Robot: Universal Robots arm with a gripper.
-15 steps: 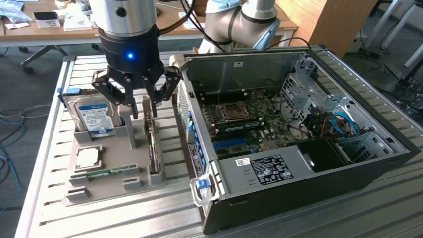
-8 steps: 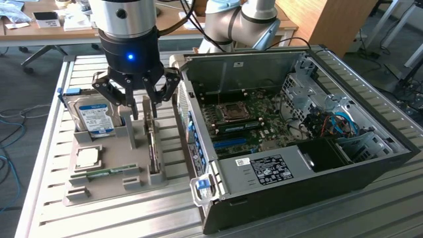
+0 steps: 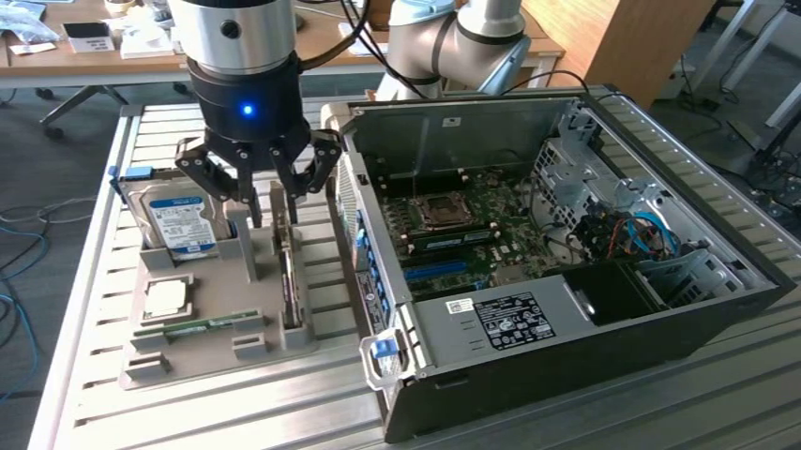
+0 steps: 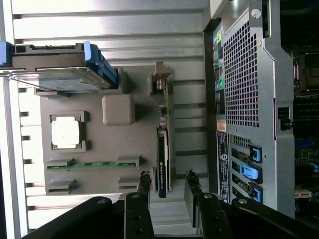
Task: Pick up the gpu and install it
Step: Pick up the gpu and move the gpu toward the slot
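Note:
The gpu point(image 3: 291, 274) is a thin green card with a black block and a silver end bracket. It stands on edge in a slot of the grey holder tray point(image 3: 206, 352), beside the open computer case point(image 3: 564, 253). My gripper point(image 3: 266, 202) hangs just above the card, open and holding nothing. In the wrist view the gpu point(image 4: 165, 134) runs lengthwise away from my gripper point(image 4: 168, 188). Its two black fingertips point(image 4: 144, 185) stand on either side of the card's near end with gaps on both sides.
The tray also holds a silver hard drive point(image 3: 179, 220) with blue clips, a square processor point(image 3: 167, 298) and a narrow memory stick point(image 3: 201, 325). The case's motherboard point(image 3: 457, 230) lies exposed. A ribbed metal table point(image 3: 238, 417) carries everything. The case's rear panel point(image 4: 244, 99) is close beside the card.

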